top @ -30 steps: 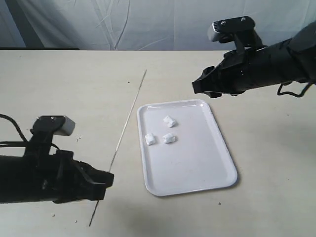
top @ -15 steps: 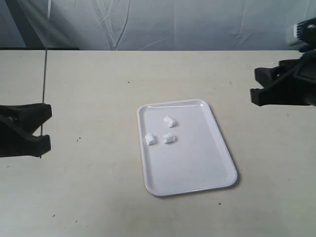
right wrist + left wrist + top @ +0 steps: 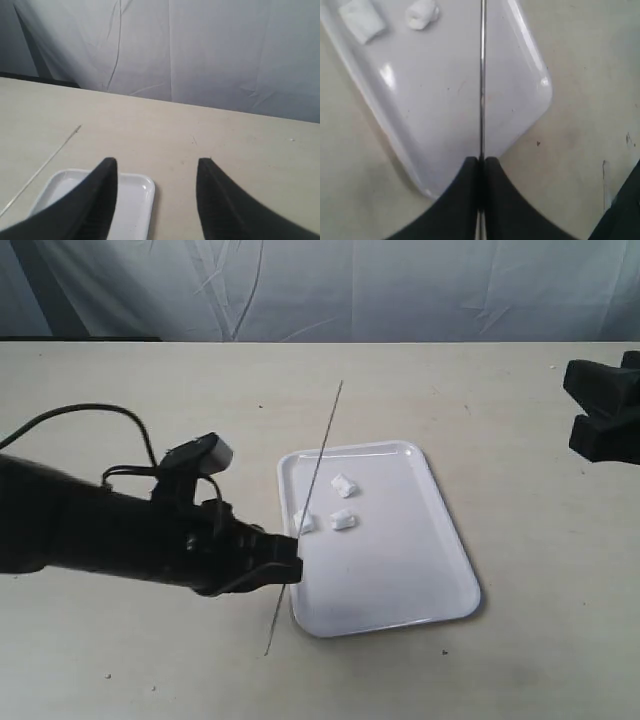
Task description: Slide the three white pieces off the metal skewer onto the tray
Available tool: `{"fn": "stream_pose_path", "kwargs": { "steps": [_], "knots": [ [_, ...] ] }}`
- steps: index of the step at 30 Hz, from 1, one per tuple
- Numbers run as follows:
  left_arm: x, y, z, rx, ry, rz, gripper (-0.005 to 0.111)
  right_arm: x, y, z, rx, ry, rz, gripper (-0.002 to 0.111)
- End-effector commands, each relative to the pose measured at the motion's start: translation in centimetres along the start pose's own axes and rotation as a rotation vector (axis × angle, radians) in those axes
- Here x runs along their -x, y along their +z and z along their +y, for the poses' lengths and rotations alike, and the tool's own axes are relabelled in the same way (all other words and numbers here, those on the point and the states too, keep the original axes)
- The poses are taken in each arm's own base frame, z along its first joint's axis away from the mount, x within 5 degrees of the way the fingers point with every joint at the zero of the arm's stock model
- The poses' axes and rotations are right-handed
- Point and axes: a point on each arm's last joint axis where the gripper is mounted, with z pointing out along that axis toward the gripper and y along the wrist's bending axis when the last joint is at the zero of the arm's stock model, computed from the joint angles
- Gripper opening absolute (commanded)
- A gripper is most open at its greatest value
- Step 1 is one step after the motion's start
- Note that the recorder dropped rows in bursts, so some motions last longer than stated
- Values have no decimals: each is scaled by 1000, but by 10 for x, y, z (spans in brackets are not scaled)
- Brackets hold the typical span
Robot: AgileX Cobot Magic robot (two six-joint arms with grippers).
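The three white pieces lie loose on the tray: one farther back, two side by side nearer. The metal skewer is bare and slants over the tray's left rim. My left gripper is shut on its lower part, beside the tray's front-left edge. In the left wrist view the skewer runs straight out of the closed gripper over the tray, with two pieces off to one side. My right gripper is open, holding nothing, at the right edge.
The beige table carries nothing else. A grey cloth backdrop hangs behind it. In the right wrist view the open gripper hovers over the table near a tray corner, and the skewer shows as a thin line.
The skewer was in my left gripper, left of the tray, a second ago. My left gripper still holds it, now angled over the tray's left rim. The right arm has drawn back to the right edge.
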Motion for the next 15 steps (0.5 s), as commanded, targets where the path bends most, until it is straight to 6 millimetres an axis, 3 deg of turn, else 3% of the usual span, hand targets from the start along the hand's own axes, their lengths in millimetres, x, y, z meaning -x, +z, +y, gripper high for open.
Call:
{"fn": "stream_pose_path", "kwargs": {
  "steps": [1, 7, 15],
  "knots": [
    [19, 37, 6, -32, -61, 55, 0, -6, -12, -6, -54, 15, -52, 47],
    [22, 73, 20, -72, -121, 135, 0, -31, -36, -12, -97, 84, -113, 47],
    [30, 78, 17, -102, -101, 126, 0, -35, -57, -15, -113, 128, -225, 47]
  ]
}}
